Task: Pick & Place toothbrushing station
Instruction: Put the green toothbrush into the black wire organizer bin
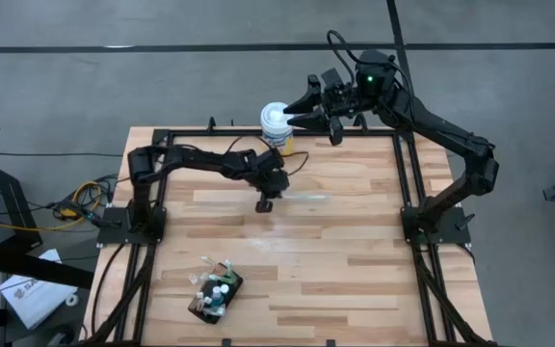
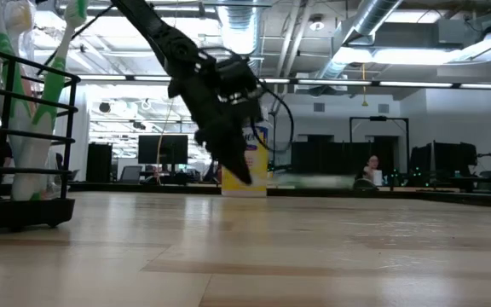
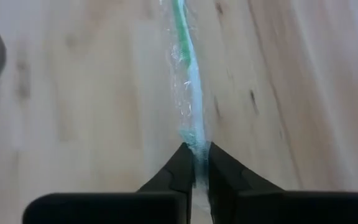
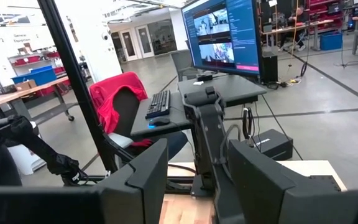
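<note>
The left hand (image 3: 195, 163) is nearly shut, pinching a wrapped green toothbrush (image 3: 185, 74) held above the counter (image 1: 355, 251). The toothbrushing station (image 1: 215, 295) stands well apart near the counter's front edge; it is judged light, rigid and tip-prone, best gripped across its black base. The right hand (image 1: 302, 108) is held open beside the canister (image 1: 277, 123).

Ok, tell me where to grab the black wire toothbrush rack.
Probably the black wire rack's top rail, from straight above: brushes and bottles fill its middle, leaving only the rim free. The left hand holds a wrapped green toothbrush.
</note>
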Robot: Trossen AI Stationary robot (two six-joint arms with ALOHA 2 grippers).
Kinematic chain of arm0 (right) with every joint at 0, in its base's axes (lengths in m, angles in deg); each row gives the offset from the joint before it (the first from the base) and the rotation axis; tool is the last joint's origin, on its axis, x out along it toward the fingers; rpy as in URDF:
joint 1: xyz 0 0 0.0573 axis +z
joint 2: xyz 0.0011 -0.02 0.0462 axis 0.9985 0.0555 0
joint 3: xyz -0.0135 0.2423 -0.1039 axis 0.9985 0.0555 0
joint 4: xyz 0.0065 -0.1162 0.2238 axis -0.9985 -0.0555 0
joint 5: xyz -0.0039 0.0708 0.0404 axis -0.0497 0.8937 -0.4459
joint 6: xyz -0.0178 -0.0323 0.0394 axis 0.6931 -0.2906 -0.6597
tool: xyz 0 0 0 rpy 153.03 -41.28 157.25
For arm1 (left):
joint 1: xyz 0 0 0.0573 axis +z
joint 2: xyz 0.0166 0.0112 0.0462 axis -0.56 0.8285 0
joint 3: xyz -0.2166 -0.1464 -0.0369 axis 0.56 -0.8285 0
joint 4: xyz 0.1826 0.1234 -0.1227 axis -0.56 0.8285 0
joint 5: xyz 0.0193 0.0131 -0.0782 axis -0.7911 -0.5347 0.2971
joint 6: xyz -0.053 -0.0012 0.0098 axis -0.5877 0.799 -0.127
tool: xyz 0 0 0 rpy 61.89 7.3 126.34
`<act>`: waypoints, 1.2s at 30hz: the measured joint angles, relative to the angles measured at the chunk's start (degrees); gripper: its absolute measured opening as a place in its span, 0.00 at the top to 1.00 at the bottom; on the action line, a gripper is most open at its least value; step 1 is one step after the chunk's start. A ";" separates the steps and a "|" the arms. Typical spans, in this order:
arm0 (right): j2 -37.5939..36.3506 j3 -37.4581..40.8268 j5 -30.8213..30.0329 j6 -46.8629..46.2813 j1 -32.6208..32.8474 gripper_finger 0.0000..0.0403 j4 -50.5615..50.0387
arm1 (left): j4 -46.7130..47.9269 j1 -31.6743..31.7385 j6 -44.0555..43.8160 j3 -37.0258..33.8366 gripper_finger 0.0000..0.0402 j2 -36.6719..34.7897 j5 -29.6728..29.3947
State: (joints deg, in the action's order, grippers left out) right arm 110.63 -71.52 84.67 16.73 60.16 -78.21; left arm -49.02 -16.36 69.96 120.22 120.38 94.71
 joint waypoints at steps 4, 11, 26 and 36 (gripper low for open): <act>0.00 0.00 0.02 0.75 0.00 0.61 0.01 | 0.30 -0.39 -7.68 0.00 0.98 -4.67 0.43; 0.00 0.00 0.02 1.41 0.00 0.61 0.24 | 13.27 -0.31 -23.11 0.07 0.98 -18.58 3.49; 0.00 0.00 0.00 2.86 3.06 0.61 1.09 | 61.38 -4.05 -44.77 0.09 0.98 -50.02 5.62; 0.00 0.00 -4.57 1.92 6.05 0.61 1.07 | 74.64 -9.58 -55.66 6.28 0.98 -57.35 15.34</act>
State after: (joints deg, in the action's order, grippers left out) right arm 110.63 -71.52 80.10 18.65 66.21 -77.14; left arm 25.61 -25.95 14.30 126.50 63.03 110.05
